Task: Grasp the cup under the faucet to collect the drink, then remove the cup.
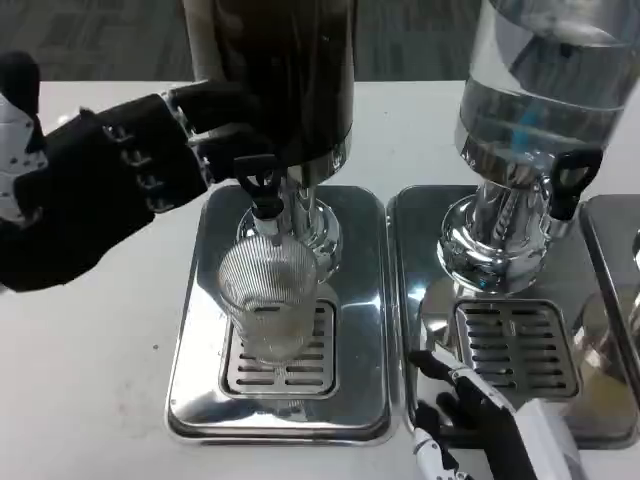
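I have the left hand (120, 170) up at the dark dispenser (280, 80), fingertips at the black tap (258, 185), so it can work the lever; I cannot tell whether it actually pinches it. The cup (268, 305) stands upright on the grate (280, 365) of the left tray (190, 390), right under the spout, placed to catch the drink; it looks empty to me. In front of the clear dispenser (530, 110), my right hand (480, 425) waits low at the tray edge, fingers spread, holding nothing, ready to take the cup.
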You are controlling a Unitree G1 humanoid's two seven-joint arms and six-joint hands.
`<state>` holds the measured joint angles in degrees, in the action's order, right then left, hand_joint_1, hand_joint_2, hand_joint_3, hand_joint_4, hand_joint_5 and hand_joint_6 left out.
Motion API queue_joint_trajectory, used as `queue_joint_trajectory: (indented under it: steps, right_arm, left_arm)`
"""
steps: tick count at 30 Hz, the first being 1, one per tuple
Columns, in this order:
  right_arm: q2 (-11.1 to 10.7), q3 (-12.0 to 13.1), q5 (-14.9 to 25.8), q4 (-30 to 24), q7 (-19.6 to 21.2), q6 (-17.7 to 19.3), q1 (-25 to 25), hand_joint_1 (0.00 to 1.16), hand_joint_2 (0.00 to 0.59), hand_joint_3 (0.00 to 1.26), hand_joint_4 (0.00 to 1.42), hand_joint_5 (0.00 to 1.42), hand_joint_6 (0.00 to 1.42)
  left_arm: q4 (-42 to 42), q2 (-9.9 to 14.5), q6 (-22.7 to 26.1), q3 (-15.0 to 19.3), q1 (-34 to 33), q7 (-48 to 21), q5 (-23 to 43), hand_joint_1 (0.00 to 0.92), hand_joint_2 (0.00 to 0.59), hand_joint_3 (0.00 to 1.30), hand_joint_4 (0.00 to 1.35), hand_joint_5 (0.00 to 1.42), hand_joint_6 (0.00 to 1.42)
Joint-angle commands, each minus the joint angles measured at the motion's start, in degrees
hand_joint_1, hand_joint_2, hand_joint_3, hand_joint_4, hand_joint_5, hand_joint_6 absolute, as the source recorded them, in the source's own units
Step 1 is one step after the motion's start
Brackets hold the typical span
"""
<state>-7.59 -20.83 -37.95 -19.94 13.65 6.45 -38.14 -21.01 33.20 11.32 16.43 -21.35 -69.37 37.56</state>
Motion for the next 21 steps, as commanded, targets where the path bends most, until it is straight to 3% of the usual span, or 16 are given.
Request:
queue_joint_trajectory:
  steps: [1, 21]
  right_arm:
    - [0.1, -0.2, 0.4, 0.7, 0.6, 0.1, -0.8, 0.5, 0.538, 0.25, 0.22, 0.18, 0.23]
    - [0.8, -1.0, 1.0, 1.8, 2.3, 0.2, -0.7, 0.49, 0.547, 0.26, 0.22, 0.18, 0.23]
  left_arm:
    - [-0.9, -0.4, -1.3, -0.3, -2.0, -0.7, -1.1, 0.0, 0.057, 0.29, 0.14, 0.17, 0.11]
    - [-3.4, -4.0, -1.9, -3.6, -5.9, -1.1, -3.7, 0.0, 0.057, 0.28, 0.12, 0.15, 0.11]
